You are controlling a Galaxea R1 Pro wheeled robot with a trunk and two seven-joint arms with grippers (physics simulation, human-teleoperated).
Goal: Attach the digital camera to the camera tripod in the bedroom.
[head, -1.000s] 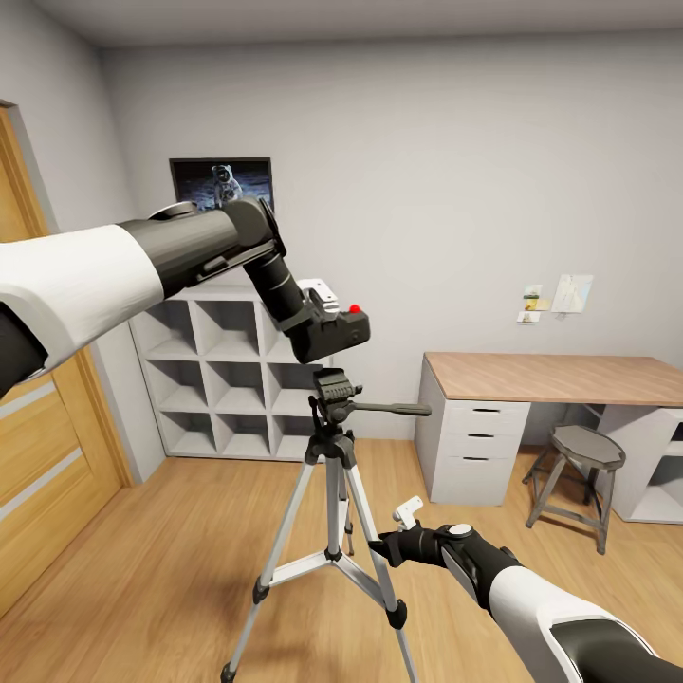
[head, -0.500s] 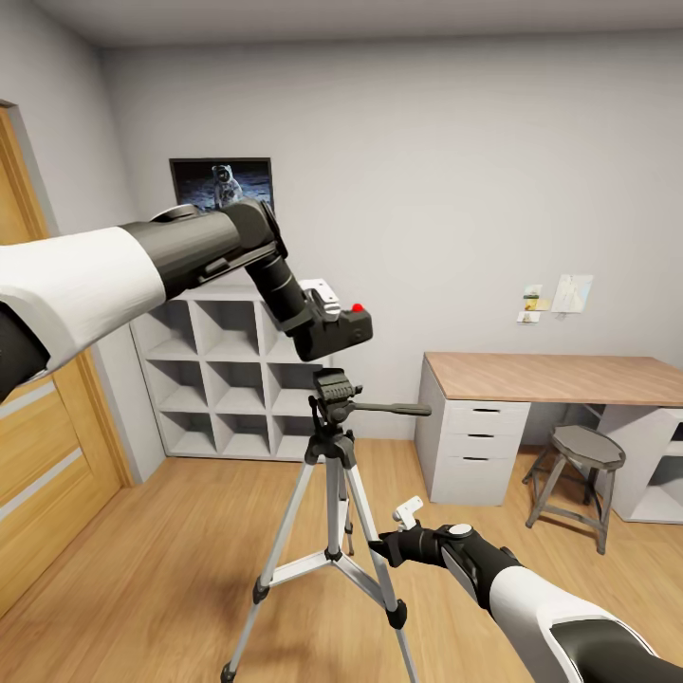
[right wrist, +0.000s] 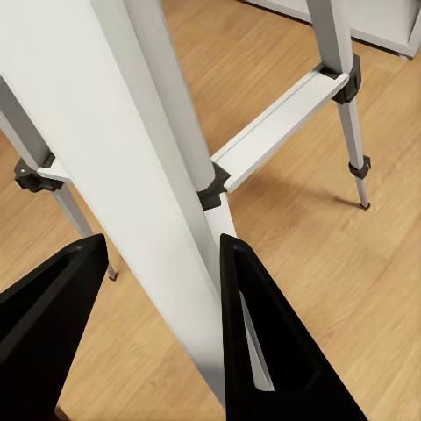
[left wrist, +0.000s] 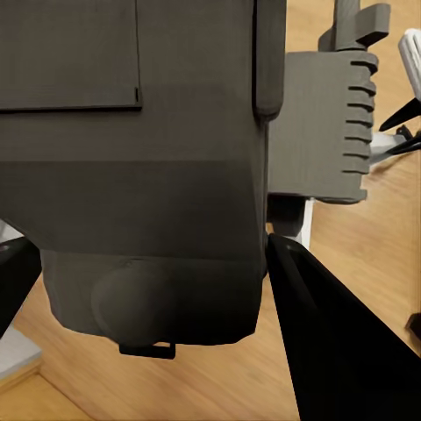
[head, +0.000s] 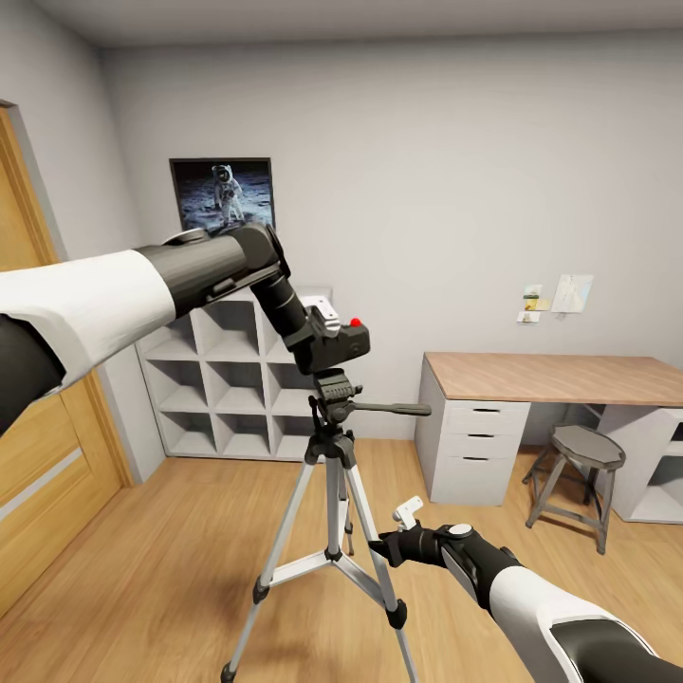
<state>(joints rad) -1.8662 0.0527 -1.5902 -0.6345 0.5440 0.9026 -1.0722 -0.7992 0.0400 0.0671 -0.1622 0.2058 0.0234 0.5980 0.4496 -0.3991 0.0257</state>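
Black left gripper (head: pixel 327 334) was clamped on the camera (head: pixel 341 343), holding it right above the tripod (head: pixel 332 455) head, about touching; mounting looked nearly done, w/ seating and release left. Right gripper (head: pixel 387 547) straddled a tripod leg low down, fingers (right wrist: pixel 263 351) apart, contact unclear. Shelf (head: pixel 223 384) stood far left, desk (head: pixel 550 379) and stool (head: pixel 581 455) right; nothing blocked.

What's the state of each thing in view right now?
Small black digital camera with red button: held in left gripper, just above the tripod head.
Silver-legged camera tripod: standing, legs spread.
Right gripper: fingers straddling a tripod leg.
Grey desk drawers: closed.
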